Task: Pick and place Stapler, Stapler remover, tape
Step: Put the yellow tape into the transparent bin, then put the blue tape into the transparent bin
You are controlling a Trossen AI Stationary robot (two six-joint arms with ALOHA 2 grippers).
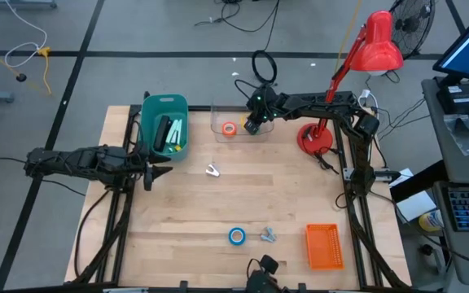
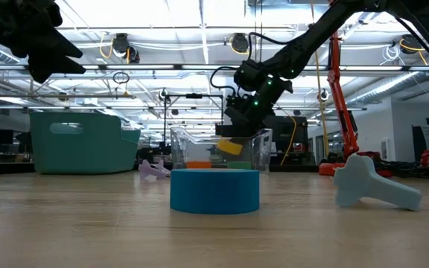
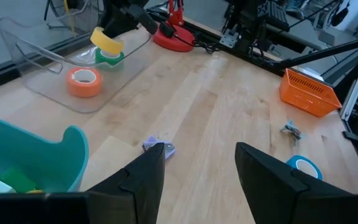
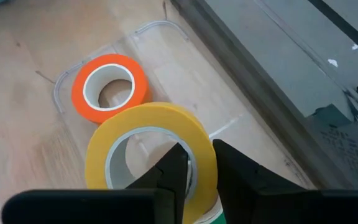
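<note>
Right gripper (image 4: 194, 171) over clear tray (image 1: 221, 114) at far centre, pinching wall of yellow tape (image 4: 151, 149), one finger inside ring. Orange tape (image 4: 109, 87) flat in tray beside it. Green tape (image 3: 109, 59) beneath yellow (seen from left wrist). Blue tape (image 1: 236, 236) near edge. Left gripper (image 3: 197, 171) spread, empty, beside teal bin (image 1: 165, 122).

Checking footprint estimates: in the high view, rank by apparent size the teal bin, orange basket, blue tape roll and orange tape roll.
High view, largest to smallest:
1. teal bin
2. orange basket
3. blue tape roll and orange tape roll: they look about alike, so I won't rank them.
</note>
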